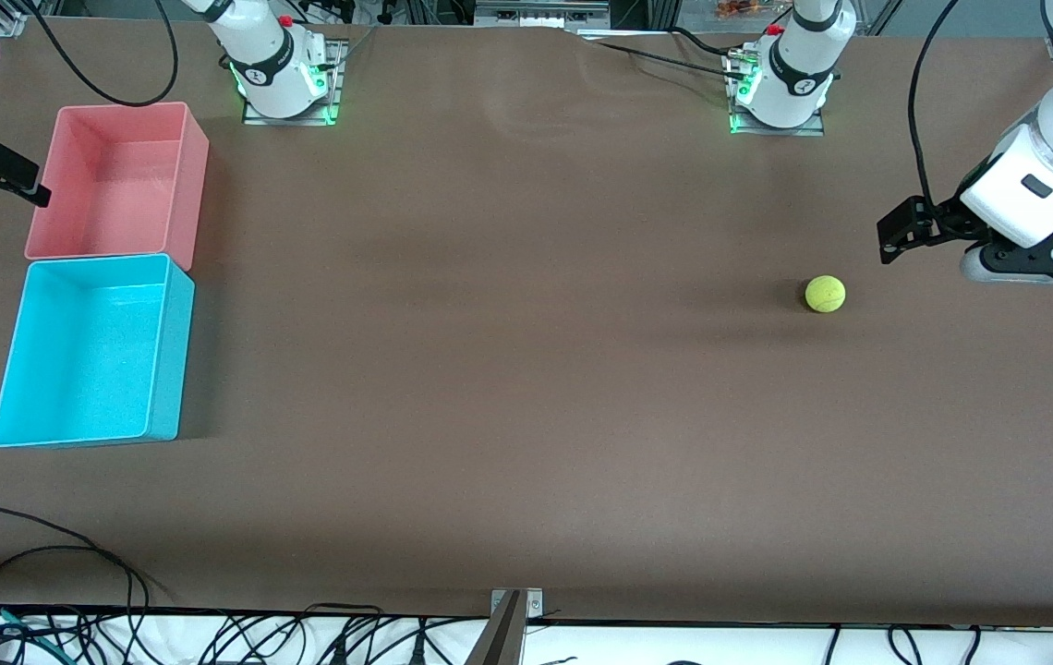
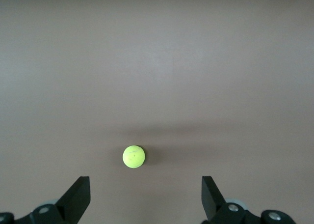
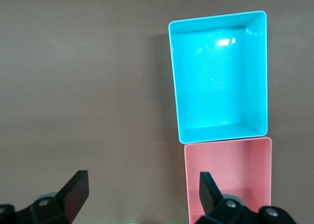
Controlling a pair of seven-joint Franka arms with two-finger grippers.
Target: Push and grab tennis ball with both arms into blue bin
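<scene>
Ball first: the tennis ball (image 1: pixel 825 294) sits alone on the brown table (image 1: pixel 508 388), toward the left arm's end, well apart from both bins. Nothing touches it.

The left gripper (image 1: pixel 901 235) hangs over the table near the ball, on the side away from the bins. Its fingers (image 2: pixel 78 197) are spread wide with nothing between them, and its wrist camera looks straight at the ball. That spot makes sense, I think, because a shove from there would roll the ball toward the bins.

The blue bin (image 1: pixel 88 351) stands at the right arm's end of the table. The pink bin (image 1: pixel 115 180) sits just beside it, farther from the front camera. Both look empty.

The right gripper (image 1: pixel 0 175) waits over the table beside the pink bin. Its fingers (image 3: pixel 76 192) are spread apart too and hold nothing. It likely stays there so it can catch the ball when it rolls near.

The push has not begun yet.
</scene>
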